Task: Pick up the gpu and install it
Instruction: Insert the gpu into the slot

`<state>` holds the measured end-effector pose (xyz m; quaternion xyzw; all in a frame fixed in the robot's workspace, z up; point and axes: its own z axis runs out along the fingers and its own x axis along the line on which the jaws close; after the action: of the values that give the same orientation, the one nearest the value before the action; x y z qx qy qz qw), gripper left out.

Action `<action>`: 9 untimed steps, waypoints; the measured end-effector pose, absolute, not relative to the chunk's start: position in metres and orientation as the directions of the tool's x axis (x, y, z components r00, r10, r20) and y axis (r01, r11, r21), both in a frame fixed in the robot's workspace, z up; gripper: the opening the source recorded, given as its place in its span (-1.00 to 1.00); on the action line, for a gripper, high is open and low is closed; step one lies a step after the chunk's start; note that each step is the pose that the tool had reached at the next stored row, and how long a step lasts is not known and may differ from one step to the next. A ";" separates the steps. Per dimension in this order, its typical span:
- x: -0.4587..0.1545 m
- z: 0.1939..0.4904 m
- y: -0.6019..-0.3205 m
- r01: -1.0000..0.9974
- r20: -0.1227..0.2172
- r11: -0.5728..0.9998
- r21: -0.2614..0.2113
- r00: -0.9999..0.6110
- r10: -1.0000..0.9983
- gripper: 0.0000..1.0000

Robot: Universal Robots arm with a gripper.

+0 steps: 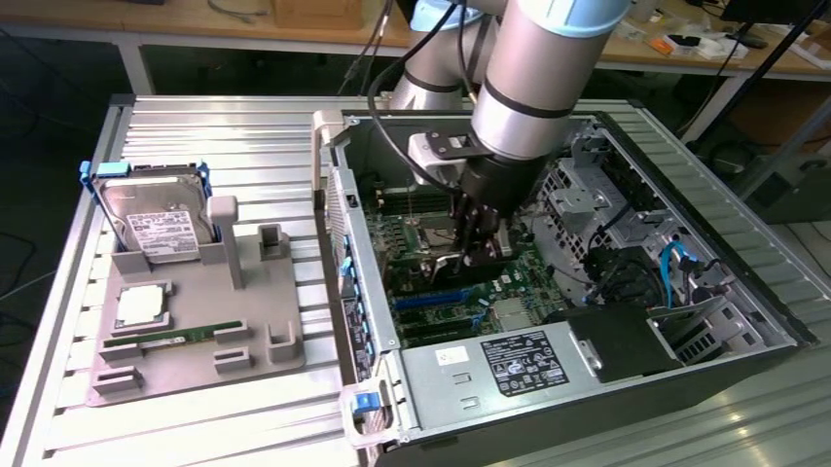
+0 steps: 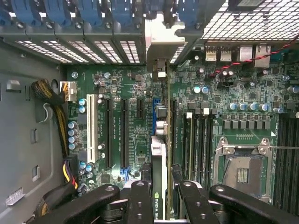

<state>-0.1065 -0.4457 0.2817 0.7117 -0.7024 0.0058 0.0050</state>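
The gpu (image 2: 159, 154) shows edge-on in the wrist view: a thin card standing on edge over the green motherboard (image 2: 126, 84). Its silver end bracket (image 2: 161, 35) reaches the case's rear slot wall. My gripper (image 2: 161, 207) is shut on the gpu, with black fingers (image 2: 140, 200) on either side of the labelled end. In the exterior view my gripper (image 1: 470, 243) reaches down into the open computer case (image 1: 727, 224) above the motherboard's middle, with the gpu (image 1: 449, 261) between its fingers. Whether the card sits in a slot I cannot tell.
A grey holder (image 1: 195, 341) at the exterior view's left carries a silver hard drive (image 1: 156, 219), a CPU (image 1: 140, 306) and a green RAM stick (image 1: 169, 338). Inside the case are the power supply (image 1: 520, 355), blue cables (image 1: 675, 263), expansion slots (image 2: 108, 133) and a CPU socket (image 2: 243, 170).
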 end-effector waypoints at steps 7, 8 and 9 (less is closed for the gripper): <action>-0.110 0.277 -0.448 -1.000 0.015 -0.013 -0.001 0.013 -1.000 -0.47; -0.111 0.277 -0.448 -1.000 0.015 -0.013 -0.001 0.013 -1.000 -0.47; -0.112 0.277 -0.449 -1.000 0.015 -0.013 -0.001 0.013 -1.000 -0.47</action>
<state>-0.1119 -0.4487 0.2771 0.7117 -0.7024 0.0058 0.0050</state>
